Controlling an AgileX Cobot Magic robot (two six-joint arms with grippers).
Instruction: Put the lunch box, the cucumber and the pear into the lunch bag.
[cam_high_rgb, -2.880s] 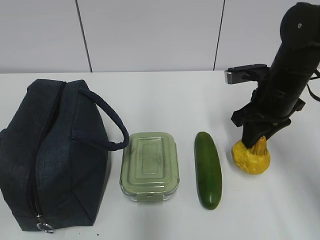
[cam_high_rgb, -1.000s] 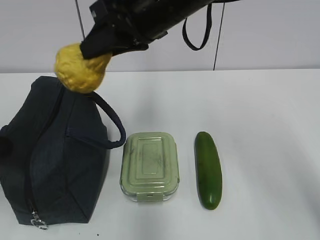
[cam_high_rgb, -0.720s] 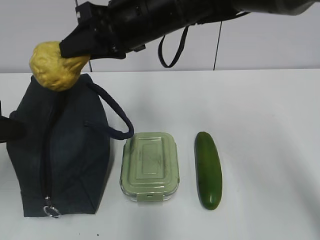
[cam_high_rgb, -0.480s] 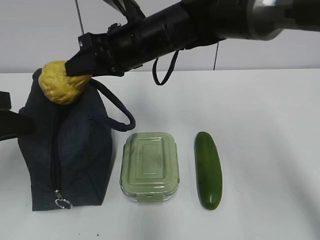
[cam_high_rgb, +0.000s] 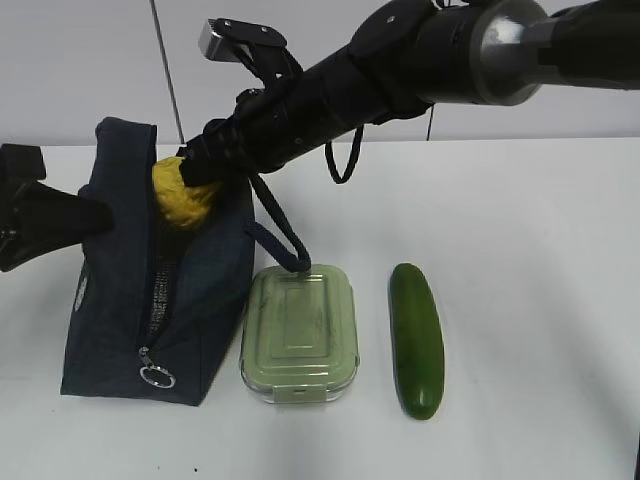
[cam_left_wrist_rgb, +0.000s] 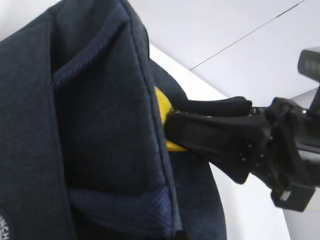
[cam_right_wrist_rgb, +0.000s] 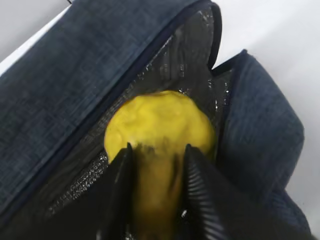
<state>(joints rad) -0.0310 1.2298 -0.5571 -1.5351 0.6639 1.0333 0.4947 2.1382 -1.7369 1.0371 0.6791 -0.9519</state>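
Note:
The dark navy lunch bag (cam_high_rgb: 205, 290) stands at the left with its zipper open. My right gripper (cam_high_rgb: 197, 176) reaches across from the right and is shut on the yellow pear (cam_high_rgb: 180, 200), which sits partly inside the bag's opening. The right wrist view shows the gripper (cam_right_wrist_rgb: 158, 150) clamping the pear (cam_right_wrist_rgb: 160, 120) over the bag's silvery lining (cam_right_wrist_rgb: 192, 55). My left gripper (cam_high_rgb: 85, 213) is against the bag's left wall and holds its rim; its fingers are hidden by fabric (cam_left_wrist_rgb: 100, 125). The sage-green lunch box (cam_high_rgb: 300, 332) and the cucumber (cam_high_rgb: 416, 340) lie on the table.
The bag's loop handle (cam_high_rgb: 285, 245) hangs over toward the lunch box's back edge. A metal ring pull (cam_high_rgb: 155, 377) dangles at the bag's front. The white table (cam_high_rgb: 540, 300) ends at a pale wall behind. The right arm (cam_left_wrist_rgb: 235, 135) crosses above the bag.
The right gripper has brought the pear down from above the bag into its opening. The left arm has come in from the left, and the bag has shifted right and stands more open.

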